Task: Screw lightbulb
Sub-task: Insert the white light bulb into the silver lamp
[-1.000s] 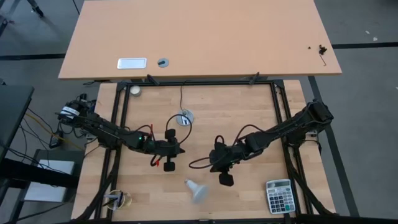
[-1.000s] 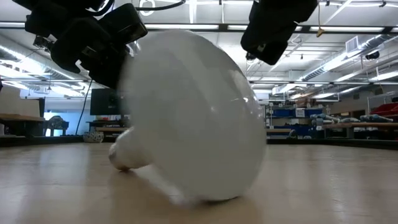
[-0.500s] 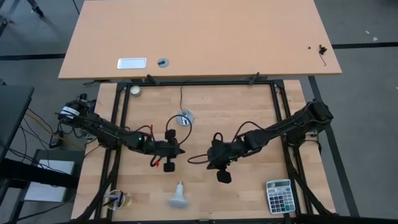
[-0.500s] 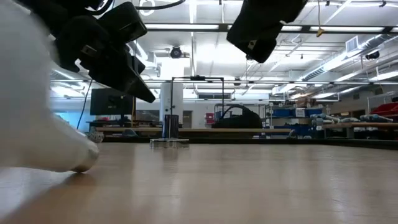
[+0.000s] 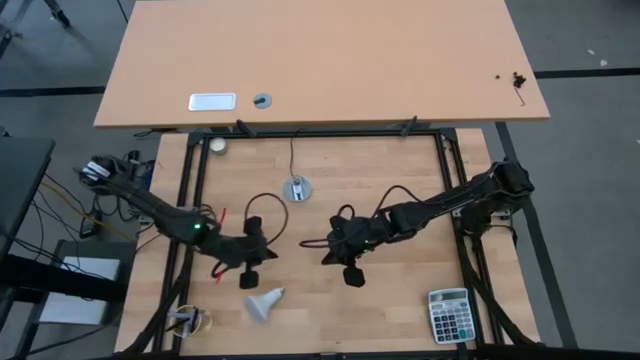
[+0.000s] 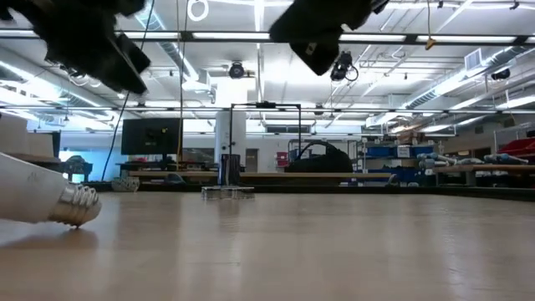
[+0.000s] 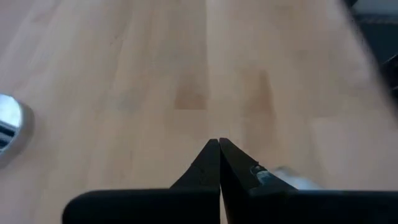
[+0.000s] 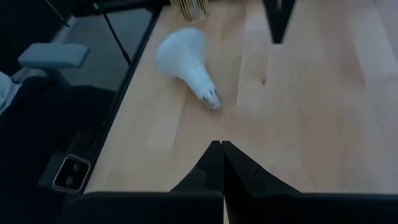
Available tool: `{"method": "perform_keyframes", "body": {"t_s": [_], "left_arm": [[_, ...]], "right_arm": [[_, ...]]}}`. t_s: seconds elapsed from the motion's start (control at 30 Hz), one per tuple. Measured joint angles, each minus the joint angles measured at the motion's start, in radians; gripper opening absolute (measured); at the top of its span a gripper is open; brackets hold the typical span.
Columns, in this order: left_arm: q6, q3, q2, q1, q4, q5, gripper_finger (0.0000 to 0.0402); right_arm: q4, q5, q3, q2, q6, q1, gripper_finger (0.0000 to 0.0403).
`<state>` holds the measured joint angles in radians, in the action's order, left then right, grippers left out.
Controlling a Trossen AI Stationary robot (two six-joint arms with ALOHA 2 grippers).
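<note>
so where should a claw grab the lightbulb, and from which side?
Grip the lightbulb across its tapering neck, coming straight down from above. It lies on its side, free on the table, wide face toward the left edge, screw base pointing right. The left claw is nearest.

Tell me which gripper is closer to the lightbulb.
The left gripper: it hangs just beside the lightbulb, which lies on its side. The right gripper is farther off across the table.
</note>
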<state>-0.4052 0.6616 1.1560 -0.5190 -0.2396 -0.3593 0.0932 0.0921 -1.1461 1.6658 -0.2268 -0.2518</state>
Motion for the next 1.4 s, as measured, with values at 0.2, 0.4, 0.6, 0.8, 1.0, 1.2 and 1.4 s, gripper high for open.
{"method": "perform_keyframes", "body": {"t_s": [0.2, 0.4, 0.6, 0.8, 1.0, 1.2, 1.4], "left_arm": [[-0.141, 0.020, -0.071, -0.119, -0.171, -0.081, 0.0000], [-0.306, 0.022, -0.070, -0.212, -0.302, -0.088, 0.0000], [-0.419, 0.021, -0.071, -0.302, -0.340, -0.126, 0.0000], [-0.514, 0.021, -0.042, -0.360, -0.397, -0.197, 0.0000], [-0.523, 0.005, 0.036, -0.366, -0.380, -0.221, 0.0000], [-0.546, 0.000, 0.081, -0.367, -0.361, -0.226, 0.0000], [-0.554, 0.000, 0.091, -0.367, -0.325, -0.235, 0.0000]], "right_arm": [[-0.164, 0.062, -0.015, 0.112, 0.027, 0.036, 0.0005], [-0.176, 0.060, -0.147, 0.267, 0.005, 0.067, 0.0033], [-0.147, 0.060, -0.334, 0.437, -0.002, 0.071, 0.0096], [-0.080, -0.002, -0.508, 0.573, -0.037, 0.071, 0.0154], [-0.039, -0.088, -0.589, 0.654, -0.154, 0.071, 0.0195], [0.022, -0.186, -0.586, 0.675, -0.258, 0.078, 0.0218], [0.046, -0.233, -0.587, 0.674, -0.267, 0.096, 0.0220]]}}
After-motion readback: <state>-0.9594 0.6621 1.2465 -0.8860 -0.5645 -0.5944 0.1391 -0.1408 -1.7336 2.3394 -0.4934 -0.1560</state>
